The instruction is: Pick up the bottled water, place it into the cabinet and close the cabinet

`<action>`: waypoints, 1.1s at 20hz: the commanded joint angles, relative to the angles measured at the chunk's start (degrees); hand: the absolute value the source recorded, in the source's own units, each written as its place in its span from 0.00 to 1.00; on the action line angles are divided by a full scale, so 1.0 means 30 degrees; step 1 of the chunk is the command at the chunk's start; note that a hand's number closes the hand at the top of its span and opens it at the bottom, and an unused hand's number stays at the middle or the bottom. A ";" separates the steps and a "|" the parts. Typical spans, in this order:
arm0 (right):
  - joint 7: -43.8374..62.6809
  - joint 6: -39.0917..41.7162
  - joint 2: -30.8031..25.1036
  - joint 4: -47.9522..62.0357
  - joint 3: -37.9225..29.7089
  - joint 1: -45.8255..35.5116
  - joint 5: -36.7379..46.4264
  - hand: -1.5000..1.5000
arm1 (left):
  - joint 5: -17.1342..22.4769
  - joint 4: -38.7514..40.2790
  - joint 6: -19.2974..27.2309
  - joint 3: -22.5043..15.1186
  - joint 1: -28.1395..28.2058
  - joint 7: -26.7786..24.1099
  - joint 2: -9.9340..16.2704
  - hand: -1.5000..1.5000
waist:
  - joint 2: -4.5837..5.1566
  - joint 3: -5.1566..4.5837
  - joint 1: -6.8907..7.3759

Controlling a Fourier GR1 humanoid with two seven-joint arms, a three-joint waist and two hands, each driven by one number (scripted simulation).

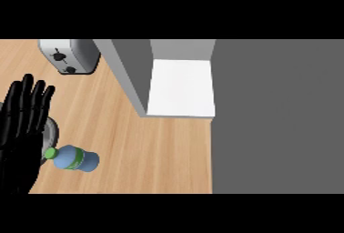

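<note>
Resting at view's left edge, left hand [23,132], fingers straight, up, holding nothing. Bottled water [74,158] standing on wooden counter [161,150] just beside hand, green cap on top. Cabinet [180,86] open, white inside. Toaster [70,55] far left corner.

Even, fairly bright light falls on the wooden counter [154,150], with no glare and hardly any shadows.

no words, numbers or signs can be read here. the bottled water [76,159] has a green band around it, but no letters show on it. the toaster [69,55] has dark knobs with no marks to read. the cabinet [178,77] is plain too
</note>
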 commanded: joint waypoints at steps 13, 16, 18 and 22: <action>0.2631 0.0952 0.2327 -0.1377 0.2335 0.5092 -0.4727 0.00 | 1.4796 -0.0424 -0.9450 0.0442 0.7564 0.3444 0.4619 0.00 | -0.0369 0.0110 -0.0123; 0.3187 0.1590 0.1658 -0.3888 0.1994 0.7066 -0.5853 0.00 | 1.7485 -0.0542 -1.0600 0.2483 0.8508 0.3824 0.6120 0.00 | -0.0369 0.0125 -0.0417; 0.3160 0.1533 0.1970 -0.3696 0.2404 0.7163 -0.5869 0.00 | 1.8117 0.0651 -1.2662 0.3813 0.9752 0.2733 0.6353 0.00 | -0.0342 0.0118 -0.0274; 0.1813 0.2782 0.1610 -0.2857 0.1489 0.8122 -0.6775 0.00 | 2.0901 0.2116 -1.3823 0.5573 0.8841 0.3893 0.7919 0.00 | -0.0292 0.0134 -0.0401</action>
